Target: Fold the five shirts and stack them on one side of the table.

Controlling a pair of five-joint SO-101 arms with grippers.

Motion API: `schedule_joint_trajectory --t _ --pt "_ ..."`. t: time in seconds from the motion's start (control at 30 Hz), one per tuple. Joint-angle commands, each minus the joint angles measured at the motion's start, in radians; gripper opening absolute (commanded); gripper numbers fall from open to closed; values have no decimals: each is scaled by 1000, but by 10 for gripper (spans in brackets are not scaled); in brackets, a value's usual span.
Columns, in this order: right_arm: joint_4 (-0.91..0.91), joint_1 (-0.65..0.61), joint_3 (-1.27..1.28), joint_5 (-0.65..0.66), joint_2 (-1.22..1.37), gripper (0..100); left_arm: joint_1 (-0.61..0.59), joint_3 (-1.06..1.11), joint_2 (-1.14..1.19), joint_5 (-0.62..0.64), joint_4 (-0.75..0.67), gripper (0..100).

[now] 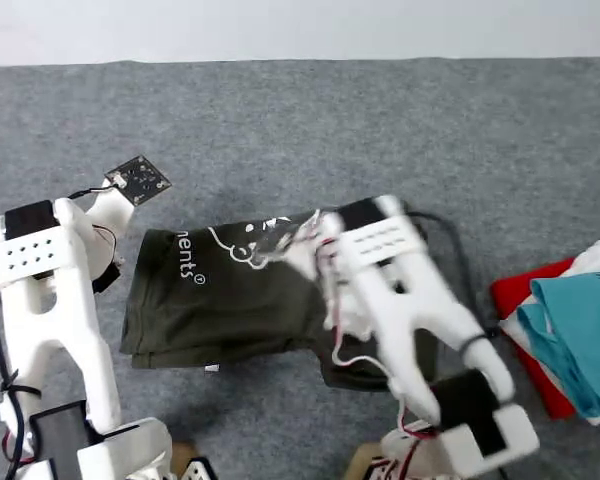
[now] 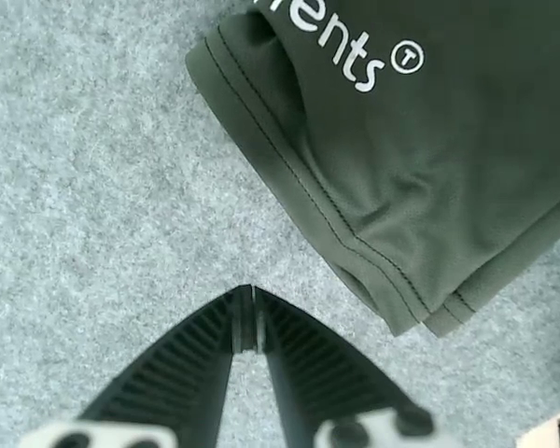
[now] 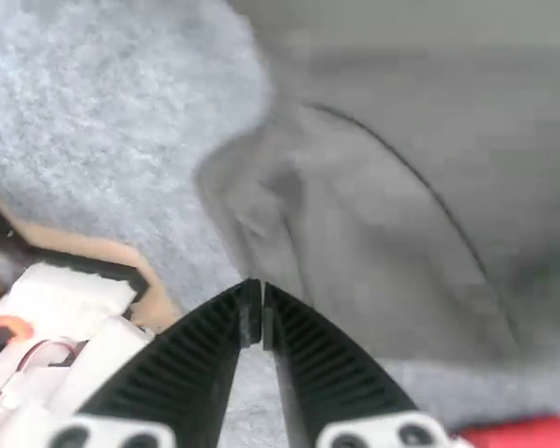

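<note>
now the dark green shirt point(image 1: 220, 300) lies folded in the middle of the grey tabletop point(image 1: 280, 120), with a red and teal pile of shirts point(image 1: 565, 330) at its right edge. the left hand point(image 2: 253, 317) has its fingers pressed together over bare felt just beside the shirt's hemmed corner, holding nothing. the right hand point(image 3: 259, 313), fingers likewise together, hangs at the shirt's edge.

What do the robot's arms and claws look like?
The left arm and right arm are chunky white plastic with black motor blocks, rows of little holes and thin red and white wires. The left claw and right claw are black, ribbed and pointy like beaks.
</note>
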Motion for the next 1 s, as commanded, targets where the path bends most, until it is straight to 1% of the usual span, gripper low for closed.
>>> schedule_joint_trajectory --t 0.0,0.13,0.23,0.3,0.43,0.6,0.77,0.83,0.97 --pt "38 145 -89 -31 -137 10 44 -41 -15 37 -6 3" --pt "44 292 -103 -118 -278 10 181 -41 -15 207 -6 4" --pt "45 409 -97 -183 -397 10 334 -38 -12 322 -6 4" --pt "45 503 -97 -218 -470 10 439 -38 -6 376 -12 5" --pt "47 722 -95 -232 -588 10 647 -38 -5 496 -63 5" --pt "47 1024 -95 -227 -676 10 876 -36 3 565 -100 4" --pt "47 1293 -94 -229 -704 10 1042 -42 109 640 -126 4" --pt "44 1371 -83 -226 -704 10 1086 -53 166 654 -126 4" --pt "44 1452 -35 -226 -711 10 1131 -110 262 674 -126 4"
